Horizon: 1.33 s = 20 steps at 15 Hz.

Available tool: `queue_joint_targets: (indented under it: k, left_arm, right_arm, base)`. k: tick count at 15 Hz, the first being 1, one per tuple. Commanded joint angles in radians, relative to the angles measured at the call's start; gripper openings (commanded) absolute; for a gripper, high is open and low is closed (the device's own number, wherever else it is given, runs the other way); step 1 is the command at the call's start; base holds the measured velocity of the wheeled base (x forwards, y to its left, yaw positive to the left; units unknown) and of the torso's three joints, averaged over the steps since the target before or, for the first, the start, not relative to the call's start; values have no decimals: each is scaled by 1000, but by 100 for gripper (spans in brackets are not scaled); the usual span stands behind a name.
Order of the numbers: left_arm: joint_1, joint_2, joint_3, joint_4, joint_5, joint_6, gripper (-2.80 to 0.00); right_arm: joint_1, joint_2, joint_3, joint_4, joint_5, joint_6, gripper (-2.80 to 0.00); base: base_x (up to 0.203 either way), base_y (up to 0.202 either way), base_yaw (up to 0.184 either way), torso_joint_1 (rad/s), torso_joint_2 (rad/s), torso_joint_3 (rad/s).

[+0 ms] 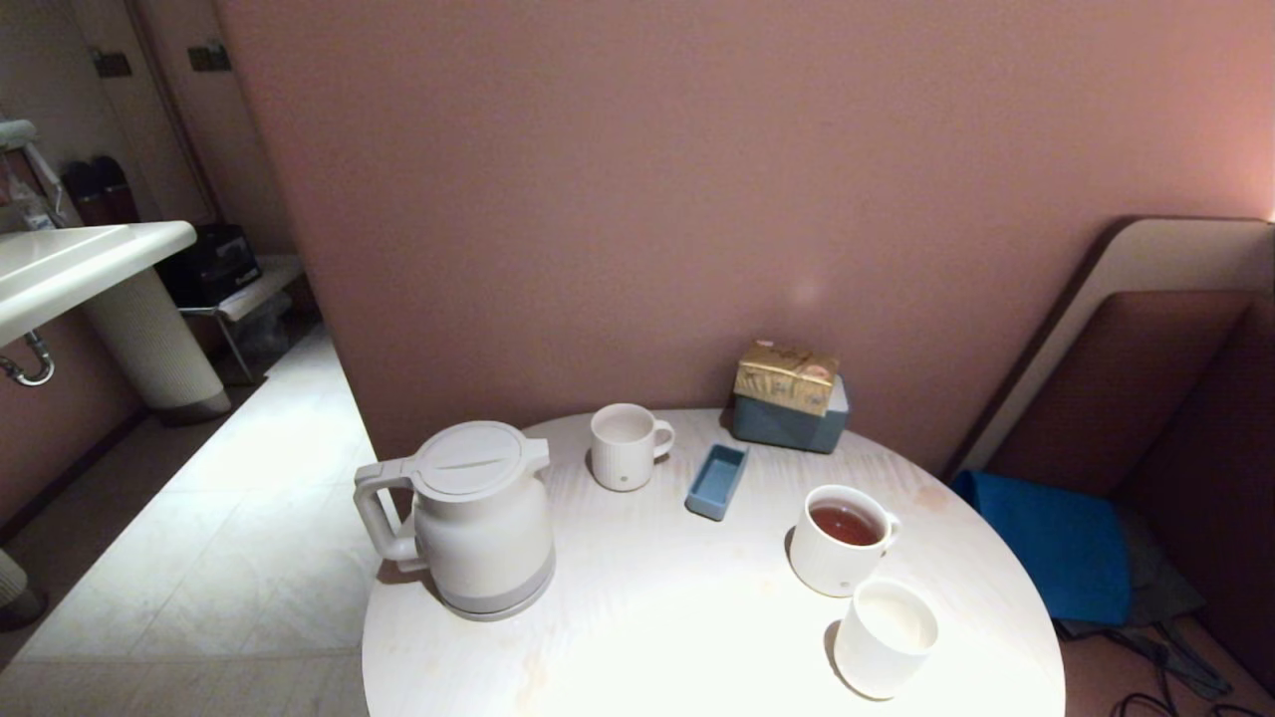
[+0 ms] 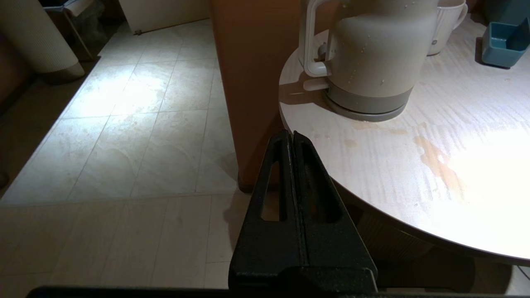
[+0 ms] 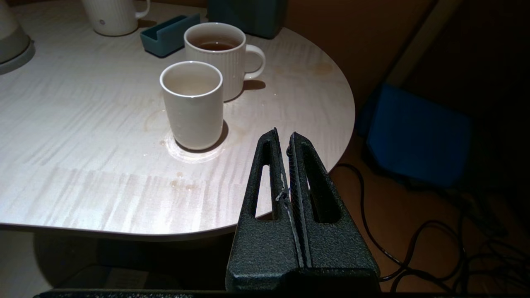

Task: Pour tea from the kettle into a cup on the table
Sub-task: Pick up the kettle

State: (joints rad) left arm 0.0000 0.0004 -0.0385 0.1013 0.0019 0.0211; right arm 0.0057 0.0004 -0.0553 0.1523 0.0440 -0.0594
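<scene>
I'm looking down at a round table (image 1: 637,617) with pale whitish wood grain, and it's sitting right up against a dusty pink wall (image 1: 697,179). Light is pooling bright on the near part of the top, and a few brownish stains (image 2: 434,159) are showing on the wood near the kettle (image 1: 478,518). Off to the left the floor (image 1: 229,518) is pale tile, with a white sink (image 1: 70,264) on a ribbed pedestal, and to the right a padded bench with a blue cushion (image 1: 1056,548) is sitting next to the table, cables trailing on the floor below it. The kettle is standing upright near the table's left edge: cream-white, flat round lid, angular loop handle pointing left, grey band at the base, droplets on its side. The cup (image 1: 885,637) is sitting at the near right of the table, small, plain, smooth, no handle, and looking empty inside. Just behind it a ribbed mug (image 1: 842,540) is holding reddish-brown tea (image 1: 847,525), and another ribbed mug (image 1: 626,446) is standing at the back by a little blue tray (image 1: 716,481) and a blue box with a gold pack (image 1: 787,376) on top. I'm seeing both arms parked low off the table edge: left gripper (image 2: 292,134) is pinched fully closed on nothing, right gripper (image 3: 283,133) likewise closed and empty.
</scene>
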Motion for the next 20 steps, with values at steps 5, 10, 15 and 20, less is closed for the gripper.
queue_joint_targets:
  k: [5, 10, 15, 20]
  left_arm:
    - [0, 0, -1, 3, 1, -16, -280]
    - [0, 0, -1, 3, 4, -15, -280]
    - [0, 0, -58, 17, 6, -16, -280]
    - [-1, 241, -216, 23, 0, -17, -280]
  right_arm:
    - [0, 0, 0, 1, 0, 0, -280]
    - [0, 0, 0, 1, 0, 0, -280]
    - [0, 0, 0, 1, 0, 0, -280]
    - [0, 0, 0, 1, 0, 0, -280]
  base:
    - [0, 0, 0, 0, 0, 0]
    - [0, 0, 0, 0, 0, 0]
    - [0, 0, 0, 0, 0, 0]
    - [0, 0, 0, 0, 0, 0]
